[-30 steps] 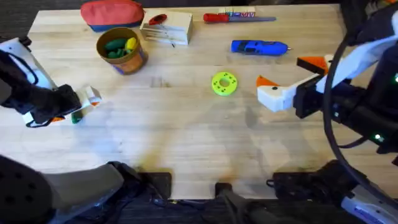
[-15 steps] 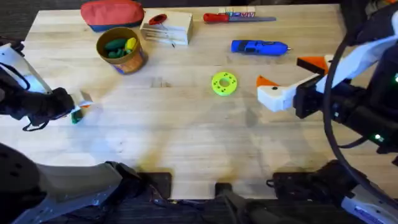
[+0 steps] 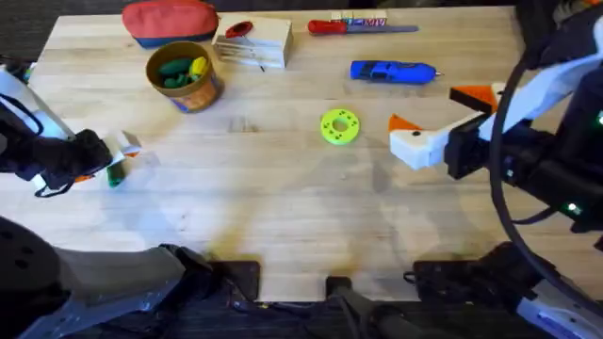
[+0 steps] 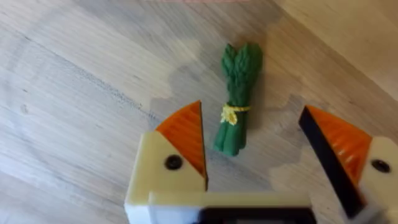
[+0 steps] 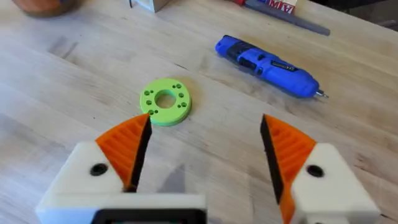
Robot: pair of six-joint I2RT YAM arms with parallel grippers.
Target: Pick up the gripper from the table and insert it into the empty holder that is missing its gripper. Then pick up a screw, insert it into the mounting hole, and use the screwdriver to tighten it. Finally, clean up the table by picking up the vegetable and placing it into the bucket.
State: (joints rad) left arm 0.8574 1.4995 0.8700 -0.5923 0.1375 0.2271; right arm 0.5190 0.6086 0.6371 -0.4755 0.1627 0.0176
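A wooden desk [image 3: 283, 188] was seen from above. At about ten o'clock stood the yellow-orange bucket [image 3: 185, 76], holding a dark green toy and a yellow one; what kind of toys could not quite be made out. Just beyond it lay a red pouch [image 3: 171, 21], with a small wooden block [image 3: 252, 42] beside that. The blue screwdriver [image 3: 393, 71] lay at about one o'clock, a red-handled file [image 3: 361, 26] past it at the far edge. A green ring [image 3: 339, 126] sat near the centre.

At nine o'clock, the left gripper [image 4: 267, 152] hung low with its fingers released, spread to either side of the vegetable [image 4: 237, 96], which lay flat on the desk. At three o'clock, the right gripper [image 5: 202, 149] hovered, fingers released and grasping nothing.
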